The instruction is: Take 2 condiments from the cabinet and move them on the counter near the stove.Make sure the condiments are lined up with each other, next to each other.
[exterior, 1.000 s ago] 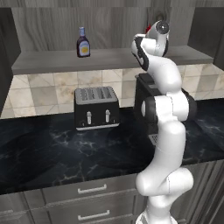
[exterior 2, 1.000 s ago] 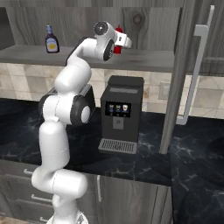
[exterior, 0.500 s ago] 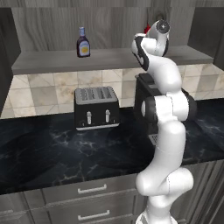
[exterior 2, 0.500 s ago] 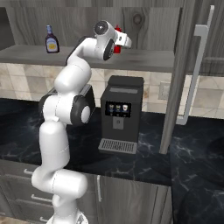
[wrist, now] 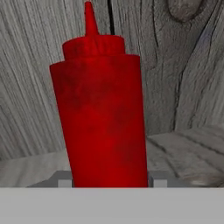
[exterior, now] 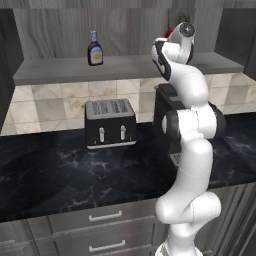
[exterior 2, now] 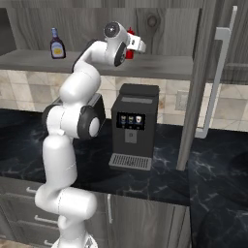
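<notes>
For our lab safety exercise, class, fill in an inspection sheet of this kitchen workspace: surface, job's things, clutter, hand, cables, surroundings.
Surface: black marble counter, no condiments on it yet.
Job's things: red squeeze bottle upright on the cabinet shelf; brown bottle on the same shelf, further left, apart.
Clutter: toaster and coffee machine on the counter.
Hand: hand raised to the shelf, open around the red squeeze bottle.
Cables: nothing seen.
Surroundings: cabinet door open, tiled backsplash, drawers below.
</notes>
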Tool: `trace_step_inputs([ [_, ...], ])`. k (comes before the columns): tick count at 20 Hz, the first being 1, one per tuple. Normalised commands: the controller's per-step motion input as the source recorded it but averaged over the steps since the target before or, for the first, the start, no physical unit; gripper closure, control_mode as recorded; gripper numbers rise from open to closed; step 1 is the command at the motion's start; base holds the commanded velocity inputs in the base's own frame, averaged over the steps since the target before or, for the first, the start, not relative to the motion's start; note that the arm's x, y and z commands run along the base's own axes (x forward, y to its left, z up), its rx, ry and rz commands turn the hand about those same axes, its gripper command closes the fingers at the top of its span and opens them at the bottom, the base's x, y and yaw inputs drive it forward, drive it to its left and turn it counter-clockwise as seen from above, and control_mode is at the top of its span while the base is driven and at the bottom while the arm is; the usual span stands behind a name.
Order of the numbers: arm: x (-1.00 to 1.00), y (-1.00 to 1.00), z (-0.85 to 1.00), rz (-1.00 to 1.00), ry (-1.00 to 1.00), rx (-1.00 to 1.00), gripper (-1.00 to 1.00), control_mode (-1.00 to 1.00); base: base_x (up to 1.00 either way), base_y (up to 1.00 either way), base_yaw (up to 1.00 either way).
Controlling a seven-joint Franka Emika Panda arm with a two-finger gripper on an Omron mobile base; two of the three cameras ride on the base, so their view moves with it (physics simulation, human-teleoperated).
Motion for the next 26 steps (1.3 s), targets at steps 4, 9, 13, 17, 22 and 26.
trace_step_inputs([
  [4,-0.96,0.0,0.03,0.0,-0.12,0.0,1.0,-1.0,0.0,0.0,0.0],
  [9,-1.0,0.0,0.08,-0.01,-0.18,0.0,1.0,-1.0,0.0,0.0,0.0],
  [13,-1.0,0.0,0.0,0.0,-0.13,0.0,1.0,-1.0,0.0,0.0,0.0],
  [17,-1.0,0.0,0.06,0.0,-0.15,0.02,1.0,-1.0,0.0,0.0,0.0],
  [22,-1.0,0.02,0.45,0.01,-0.13,0.0,1.0,-1.0,0.0,0.0,0.0],
  [26,-1.0,0.14,0.34,0.05,0.0,0.0,1.0,-1.0,0.0,0.0,0.0],
])
